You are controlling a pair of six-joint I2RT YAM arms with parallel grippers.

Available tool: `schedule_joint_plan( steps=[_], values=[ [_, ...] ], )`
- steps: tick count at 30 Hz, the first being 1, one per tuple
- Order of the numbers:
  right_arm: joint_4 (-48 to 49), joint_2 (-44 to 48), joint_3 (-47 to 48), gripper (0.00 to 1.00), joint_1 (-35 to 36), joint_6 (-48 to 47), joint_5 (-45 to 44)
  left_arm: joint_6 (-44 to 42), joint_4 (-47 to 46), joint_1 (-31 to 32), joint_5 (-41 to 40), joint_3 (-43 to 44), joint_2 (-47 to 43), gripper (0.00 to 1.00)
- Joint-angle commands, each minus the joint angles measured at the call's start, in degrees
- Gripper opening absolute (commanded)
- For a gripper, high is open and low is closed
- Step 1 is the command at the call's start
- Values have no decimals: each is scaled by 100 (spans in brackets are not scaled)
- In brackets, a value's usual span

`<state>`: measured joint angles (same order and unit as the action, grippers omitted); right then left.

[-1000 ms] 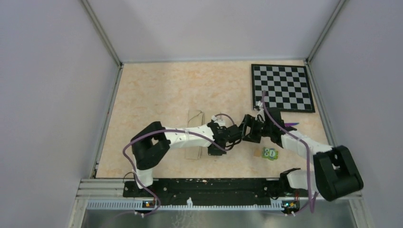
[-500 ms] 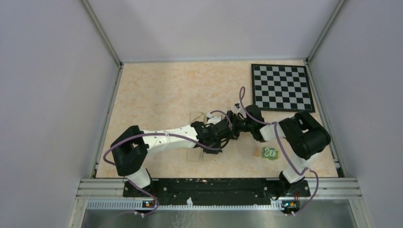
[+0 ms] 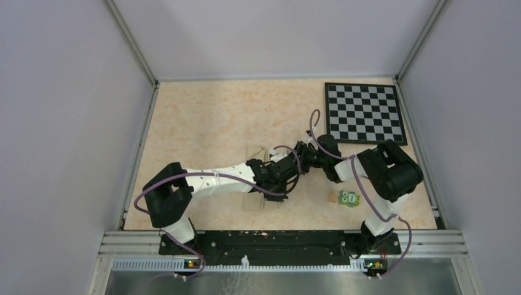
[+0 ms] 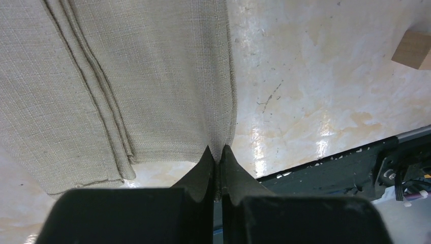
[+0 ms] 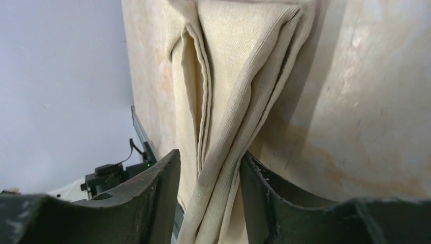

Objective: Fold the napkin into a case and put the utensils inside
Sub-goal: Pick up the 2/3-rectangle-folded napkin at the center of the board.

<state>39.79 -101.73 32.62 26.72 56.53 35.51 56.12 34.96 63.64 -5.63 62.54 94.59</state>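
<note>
The napkin (image 3: 252, 152) lies folded into a narrow layered case near the table's middle, mostly under my left arm. In the left wrist view its stacked hems (image 4: 117, 81) run lengthwise. My left gripper (image 4: 217, 151) is shut on its near right corner; it also shows in the top view (image 3: 273, 192). My right gripper (image 3: 296, 153) is at the cloth's far right end. In the right wrist view a bunched, raised fold (image 5: 223, 152) runs between its jaws (image 5: 209, 157), which stand a little apart around it. No utensils are in view.
A chessboard (image 3: 365, 114) lies at the back right. A small green block with white dots (image 3: 350, 198) and a tan block (image 3: 332, 197) sit right of the arms; the tan block also shows in the left wrist view (image 4: 412, 48). The black rail (image 4: 335, 173) lies just in front of the napkin.
My right arm swung left from beside the chessboard to the napkin's far end. My left arm shifted left, staying over the cloth. A purple piece seen earlier near the right arm no longer shows.
</note>
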Motion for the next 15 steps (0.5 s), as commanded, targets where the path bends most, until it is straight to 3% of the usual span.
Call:
schedule_joint_plan(
  steps=[1, 5, 8, 9, 13, 15],
  values=[
    [244, -199, 265, 42, -37, -250, -89, -83, -326, -4, 171, 48, -148, 0],
    [320, -131, 166, 31, -31, -237, -109, -88, -347, -9, 166, 65, -126, 0],
    [299, -56, 131, 11, -35, -293, -162, -142, -416, -22, 300, 83, -82, 0],
    [247, -43, 149, 2, -36, -364, -190, -190, -460, -53, 451, 95, -61, 6],
    [23, -48, 248, 0, -36, -711, -231, -440, -1079, -156, 1006, -172, -602, 65],
    [-198, -35, 328, 0, -36, -944, -254, -465, -1509, -476, 1335, -488, -1112, 75]
  ],
)
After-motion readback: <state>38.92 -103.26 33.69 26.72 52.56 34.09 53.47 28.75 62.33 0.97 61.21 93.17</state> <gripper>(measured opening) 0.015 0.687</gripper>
